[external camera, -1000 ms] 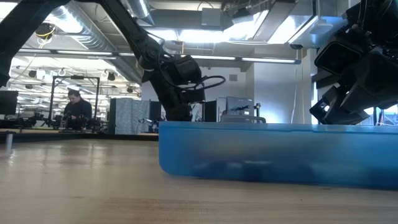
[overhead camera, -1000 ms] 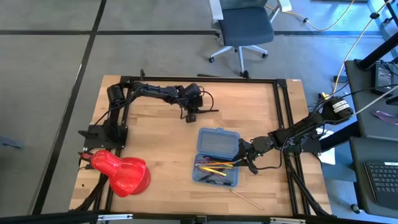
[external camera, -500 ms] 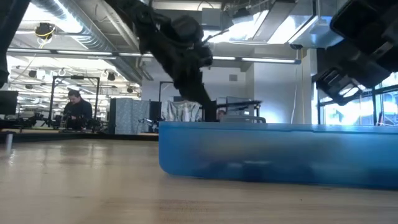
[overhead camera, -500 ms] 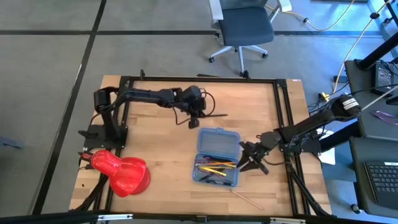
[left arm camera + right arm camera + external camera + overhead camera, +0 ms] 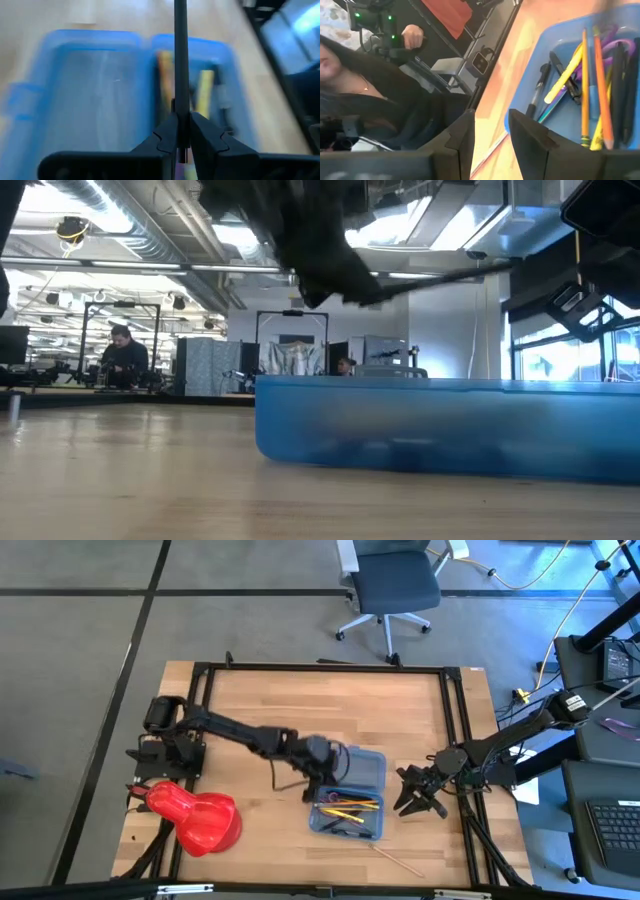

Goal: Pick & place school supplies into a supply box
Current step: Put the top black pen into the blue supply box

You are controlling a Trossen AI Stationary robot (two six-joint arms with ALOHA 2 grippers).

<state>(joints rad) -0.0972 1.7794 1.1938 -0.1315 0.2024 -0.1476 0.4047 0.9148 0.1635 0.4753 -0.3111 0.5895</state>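
Bright overhead light, wrist views motion-blurred

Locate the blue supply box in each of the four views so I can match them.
High view: supply box, lower middle of the table, under the left claw.
Low view: wide blue wall, centre to right.
Left wrist view: both halves below the held black pen.
Right wrist view: filled half, upper right.
Shared landmark: its pencils.
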